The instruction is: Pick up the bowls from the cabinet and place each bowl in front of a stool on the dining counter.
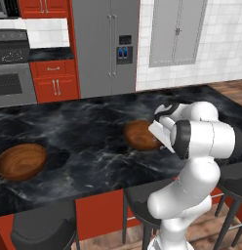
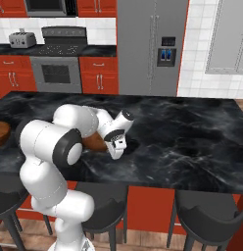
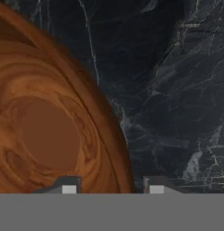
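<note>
2 bowls sit on the dining counter [image 1: 93, 146]: 1 bowl [image 1: 21, 161] at 9 o'clock, the other bowl [image 3: 46, 131] under the gripper [image 3: 109, 189], whose parted jaws straddle its rim, gripping nothing.

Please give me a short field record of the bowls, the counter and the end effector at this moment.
counter: black marble island top
left bowl: brown wood, upright on the counter
right bowl: on the counter, under the arm
end effector: over the right bowl's rim, fingertips apart, one each side of the rim
stools: along the near edge
</note>
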